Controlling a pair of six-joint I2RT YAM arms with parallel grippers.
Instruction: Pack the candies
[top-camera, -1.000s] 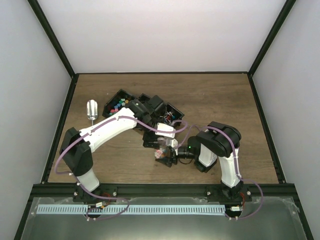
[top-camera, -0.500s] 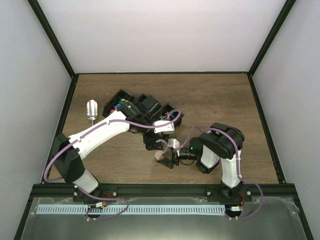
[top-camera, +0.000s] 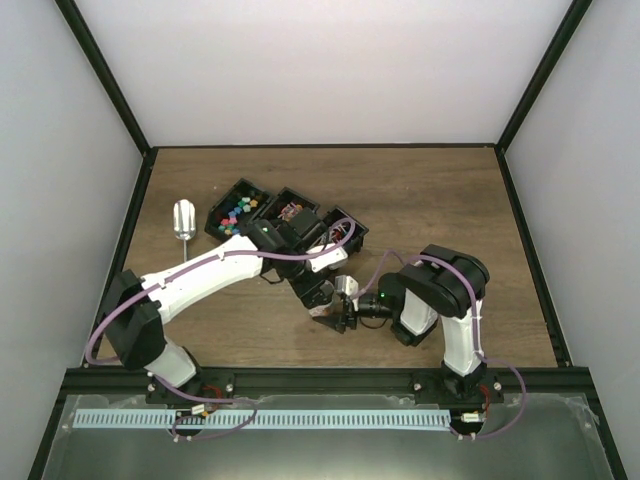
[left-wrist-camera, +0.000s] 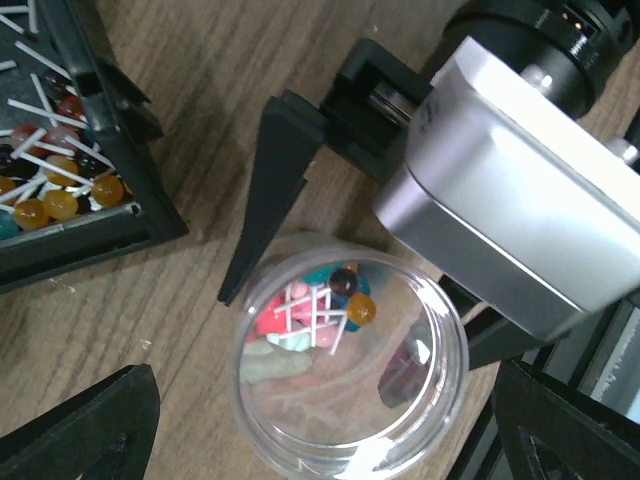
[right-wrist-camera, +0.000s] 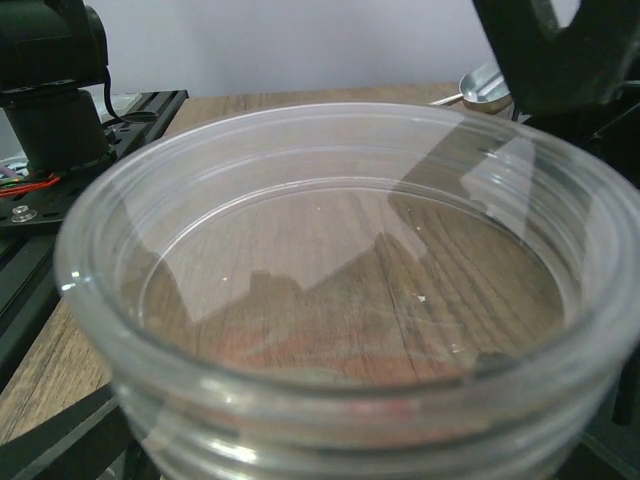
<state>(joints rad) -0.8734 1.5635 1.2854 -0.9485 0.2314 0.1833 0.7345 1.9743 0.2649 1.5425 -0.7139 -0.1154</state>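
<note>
The left gripper (left-wrist-camera: 322, 378), fingers spread wide and holding nothing, hangs face-down over the open jar (left-wrist-camera: 300, 420), with the left arm (top-camera: 205, 270) stretched low and diagonally from its base toward the middle of the table (top-camera: 440, 200). The right gripper (top-camera: 334, 312) lies level at table height pointing left, the jar between its fingers and one finger (left-wrist-camera: 265, 185) against the rim, though whether it grips cannot be told; the right arm (top-camera: 445, 285) is folded, elbow raised. Some candies (left-wrist-camera: 325, 300) lie in the jar, others in the black tray (left-wrist-camera: 135, 175) just beyond it.
</note>
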